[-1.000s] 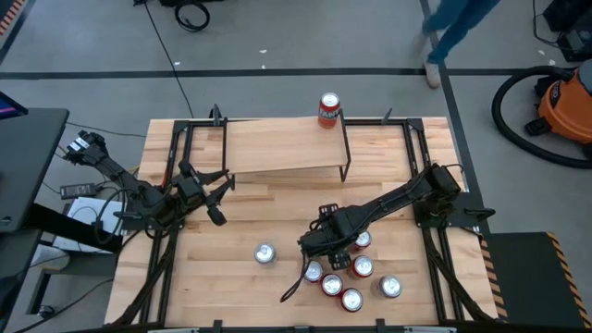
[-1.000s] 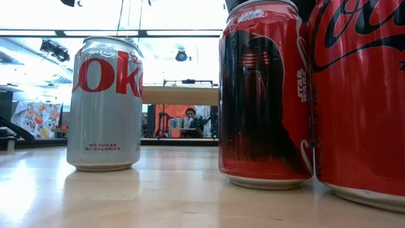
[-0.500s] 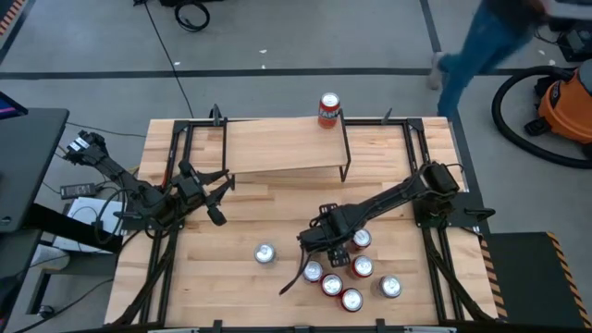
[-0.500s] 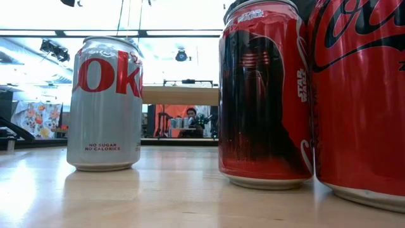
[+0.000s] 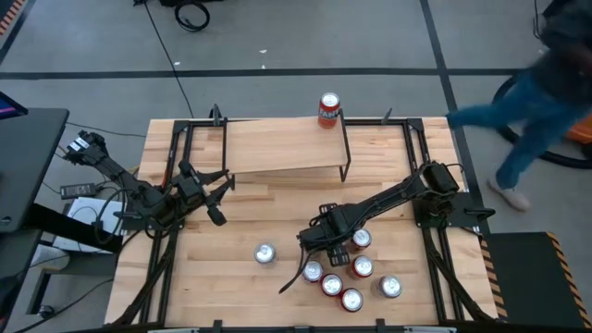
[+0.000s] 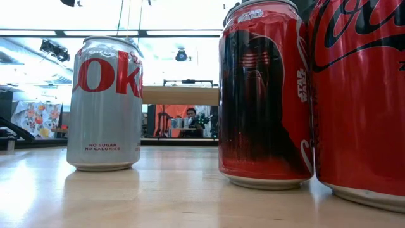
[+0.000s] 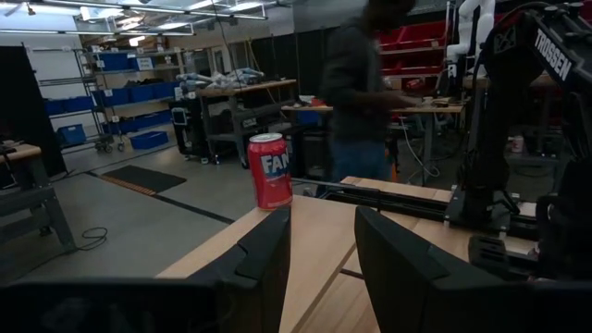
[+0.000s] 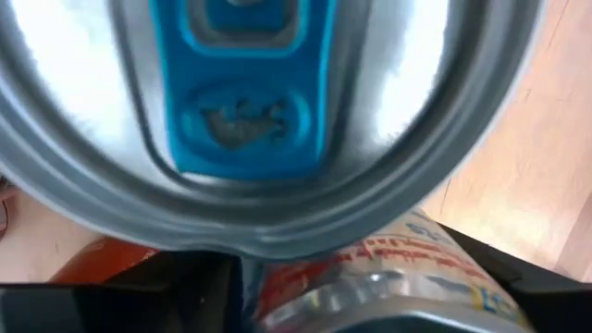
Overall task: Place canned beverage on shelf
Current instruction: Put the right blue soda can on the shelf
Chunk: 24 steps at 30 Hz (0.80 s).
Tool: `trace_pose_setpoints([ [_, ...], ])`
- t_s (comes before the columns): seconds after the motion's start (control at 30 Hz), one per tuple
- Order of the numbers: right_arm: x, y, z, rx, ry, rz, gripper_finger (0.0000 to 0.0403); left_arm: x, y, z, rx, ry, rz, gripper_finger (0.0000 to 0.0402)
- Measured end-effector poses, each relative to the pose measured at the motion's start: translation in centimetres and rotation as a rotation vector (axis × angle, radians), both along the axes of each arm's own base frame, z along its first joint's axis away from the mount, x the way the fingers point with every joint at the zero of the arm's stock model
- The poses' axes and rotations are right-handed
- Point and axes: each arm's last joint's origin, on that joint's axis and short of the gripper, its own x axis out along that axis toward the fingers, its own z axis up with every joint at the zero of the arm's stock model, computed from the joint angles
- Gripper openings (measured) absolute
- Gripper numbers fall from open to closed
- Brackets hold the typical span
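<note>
Slatted tabletop is occupied by the shelf, one red can at its far edge. The right gripper is lowered, fingers apart, over a can with a blue tab among the clustered cans. The left gripper is held beside the shelf, fingers slightly apart, empty.

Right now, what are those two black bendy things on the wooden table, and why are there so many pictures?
They are two robot arms, each ending in a claw. One picture looks straight down, one peeks from table height, and two come from cameras on the arms' wrists. On the slatted wooden table stand a silver soda can, a bunch of red soda cans and a low light-wood shelf on black legs with one orange-red can on its far edge. The left claw waits open and empty. The right claw hangs low over the red bunch, so a shiny can top fills its camera.
</note>
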Motion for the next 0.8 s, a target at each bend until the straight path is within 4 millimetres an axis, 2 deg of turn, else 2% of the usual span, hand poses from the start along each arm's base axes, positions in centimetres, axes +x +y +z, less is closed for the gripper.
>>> trace_pose_setpoints([
  [0.13, 0.1, -0.5, 0.0, 0.015, 0.008, -0.004, 0.0261, 0.0, 0.0, 0.0, 0.0, 0.0, 0.0, 0.0133],
  [0.3, 0.2, -1.1, 0.3, 0.016, 0.006, 0.001, 0.0256, 0.0, 0.0, 0.0, 0.0, 0.0, 0.0, 0.0133],
  [0.8, -0.2, -4.4, 4.7, 0.016, -0.122, -0.064, 0.0257, 0.0, 0.0, 0.0, 0.0, 0.0, 0.0, 0.0133],
])
